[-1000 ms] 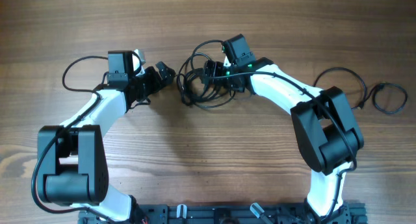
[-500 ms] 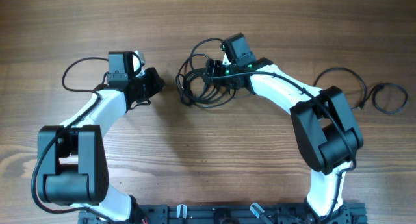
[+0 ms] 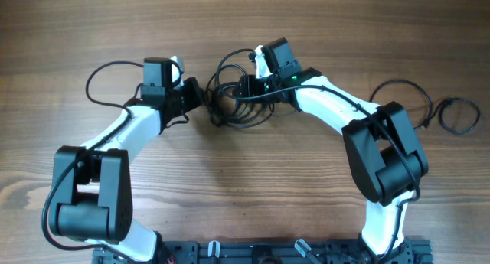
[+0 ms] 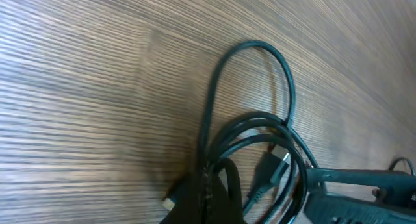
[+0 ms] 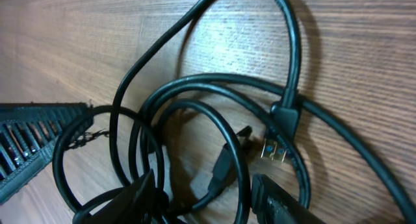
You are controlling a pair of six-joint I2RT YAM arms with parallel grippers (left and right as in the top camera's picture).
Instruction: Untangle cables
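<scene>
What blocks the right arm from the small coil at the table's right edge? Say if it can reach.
Probably yes: nothing covers the small coil on the table. The right gripper sits inside the bundle and must withdraw first.

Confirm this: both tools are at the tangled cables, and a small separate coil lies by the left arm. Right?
One thing is off. The left tool and right tool are at the cables, but the small coil lies beyond the right arm, not by the left one; the overhead view shows it.
</scene>
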